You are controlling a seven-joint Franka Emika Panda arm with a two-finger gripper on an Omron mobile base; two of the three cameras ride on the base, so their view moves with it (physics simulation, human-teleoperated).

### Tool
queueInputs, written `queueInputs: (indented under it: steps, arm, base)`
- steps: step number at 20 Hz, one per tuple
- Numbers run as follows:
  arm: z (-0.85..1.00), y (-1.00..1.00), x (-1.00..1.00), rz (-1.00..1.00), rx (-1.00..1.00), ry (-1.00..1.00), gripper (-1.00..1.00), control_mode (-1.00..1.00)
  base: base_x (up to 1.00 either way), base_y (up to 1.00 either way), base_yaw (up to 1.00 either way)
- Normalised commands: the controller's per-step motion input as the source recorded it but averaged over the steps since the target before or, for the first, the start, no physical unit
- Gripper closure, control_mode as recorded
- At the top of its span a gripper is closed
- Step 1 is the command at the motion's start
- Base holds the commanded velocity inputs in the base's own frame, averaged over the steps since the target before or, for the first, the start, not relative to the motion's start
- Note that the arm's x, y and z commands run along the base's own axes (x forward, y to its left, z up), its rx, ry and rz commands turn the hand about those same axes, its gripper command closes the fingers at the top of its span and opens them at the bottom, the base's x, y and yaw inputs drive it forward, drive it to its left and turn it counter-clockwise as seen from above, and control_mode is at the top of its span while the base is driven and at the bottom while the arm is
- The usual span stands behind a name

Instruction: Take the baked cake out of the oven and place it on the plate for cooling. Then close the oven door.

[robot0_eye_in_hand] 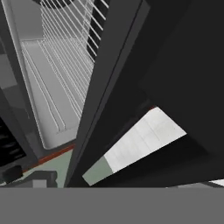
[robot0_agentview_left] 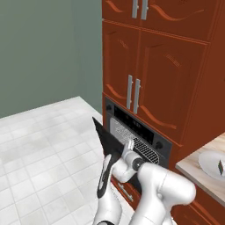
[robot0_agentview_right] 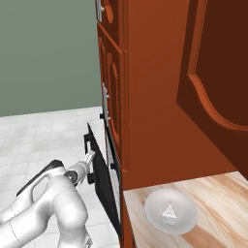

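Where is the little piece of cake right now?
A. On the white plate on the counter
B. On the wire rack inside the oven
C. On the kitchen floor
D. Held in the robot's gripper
A: the cake sits on the white plate on the wooden counter beside the oven cabinet.

Oven door [robot0_agentview_left: 107, 139]: black; oven [robot0_agentview_left: 145, 140]: black front, pale grey interior with thin light wire rack [robot0_eye_in_hand: 65, 65] lines. Cabinets [robot0_agentview_left: 167, 66]: red-brown wood with silver handles [robot0_agentview_left: 133, 93]; floor [robot0_agentview_left: 39, 140]: white square tiles; wall [robot0_agentview_left: 44, 48]: muted grey-green. Plate [robot0_agentview_right: 170, 211]: plain white, on a light wood-grain counter [robot0_agentview_right: 218, 198]; cake [robot0_agentview_left: 221, 167]: dark greenish with a pale side.
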Motion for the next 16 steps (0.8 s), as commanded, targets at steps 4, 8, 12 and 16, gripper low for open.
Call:
queueInputs:
  steps: [4,8,12,16]
  arm:
    - [0.03,-0.47,0.37,0.0,0.03,0.0,-1.0,-1.0]
    - [0.02,-0.47,0.39,0.0,0.04,0.0,-1.0,-1.0]
    - [0.0,-0.45,0.42,0.0,0.04,0.0,-1.0,-1.0]
    - [0.0,-0.42,0.42,0.0,0.03,0.0,-1.0,-1.0]
  base:
    - [0.0,0.0,0.0]
    - [0.0,0.0,0.0]
    - [0.0,0.0,0.0]
    - [0.0,0.0,0.0]
